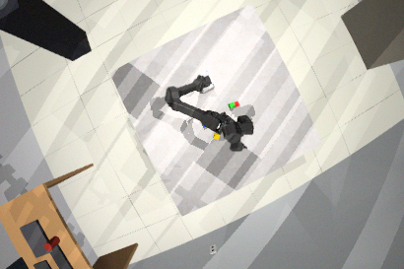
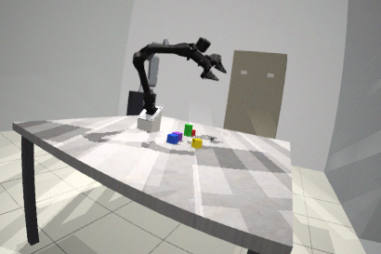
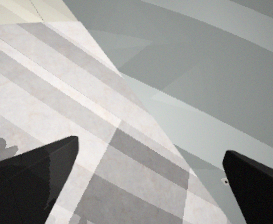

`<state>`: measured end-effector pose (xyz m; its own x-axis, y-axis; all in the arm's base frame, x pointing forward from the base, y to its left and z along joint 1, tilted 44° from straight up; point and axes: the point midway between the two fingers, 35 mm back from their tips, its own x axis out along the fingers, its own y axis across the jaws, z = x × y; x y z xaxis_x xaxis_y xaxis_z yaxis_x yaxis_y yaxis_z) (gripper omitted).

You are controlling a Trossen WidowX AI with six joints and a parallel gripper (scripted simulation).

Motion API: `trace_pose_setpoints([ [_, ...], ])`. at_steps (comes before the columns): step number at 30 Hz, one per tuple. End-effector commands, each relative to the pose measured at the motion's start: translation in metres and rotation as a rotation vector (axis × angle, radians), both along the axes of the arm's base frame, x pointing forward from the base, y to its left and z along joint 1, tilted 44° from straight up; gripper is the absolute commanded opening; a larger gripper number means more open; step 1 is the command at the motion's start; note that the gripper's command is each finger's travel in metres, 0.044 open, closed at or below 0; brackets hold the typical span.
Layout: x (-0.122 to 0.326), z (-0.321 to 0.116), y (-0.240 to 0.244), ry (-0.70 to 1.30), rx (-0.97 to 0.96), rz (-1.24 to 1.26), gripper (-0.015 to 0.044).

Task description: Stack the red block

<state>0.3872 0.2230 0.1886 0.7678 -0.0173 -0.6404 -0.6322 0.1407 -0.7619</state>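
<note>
The green tower (image 1: 232, 105) (image 2: 188, 130) stands upright on the table. The small red block (image 1: 236, 103) (image 2: 193, 133) lies on the table close beside it, partly behind it in the exterior view; I cannot tell whether they touch. My gripper (image 1: 244, 135) (image 2: 221, 75) (image 3: 153, 151) is open and empty, high above the table, tilted downward, beyond the blocks from the arm's base. The wrist view shows both fingers wide apart with table and floor far below, and neither the tower nor the red block.
A yellow block (image 1: 217, 137) (image 2: 197, 143) lies near the tower. A blue block (image 1: 204, 126) (image 2: 173, 139) lies by a purple block (image 2: 177, 136); the arm mostly hides them in the top view. A small dark spot (image 2: 213, 139) shows on the table (image 1: 276, 64) (image 2: 232, 191).
</note>
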Motion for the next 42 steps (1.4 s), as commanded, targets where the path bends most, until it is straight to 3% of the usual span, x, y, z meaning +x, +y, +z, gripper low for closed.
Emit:
trace_pose_setpoints([
  [1, -0.011, -0.054, -0.005, 0.132, -0.083, -0.028, 0.0440],
  [11, -0.064, -0.177, -0.034, 0.470, -0.339, -0.109, 0.0440],
  [19, -0.119, -0.242, -0.073, 0.696, -0.566, -0.185, 0.0440],
  [25, -0.156, -0.269, -0.101, 0.820, -0.722, -0.237, 0.0440],
  [31, -0.157, -0.268, -0.101, 0.823, -0.727, -0.238, 0.0440],
  [42, -0.154, -0.307, -0.135, 0.822, -0.729, -0.239, 0.0440],
])
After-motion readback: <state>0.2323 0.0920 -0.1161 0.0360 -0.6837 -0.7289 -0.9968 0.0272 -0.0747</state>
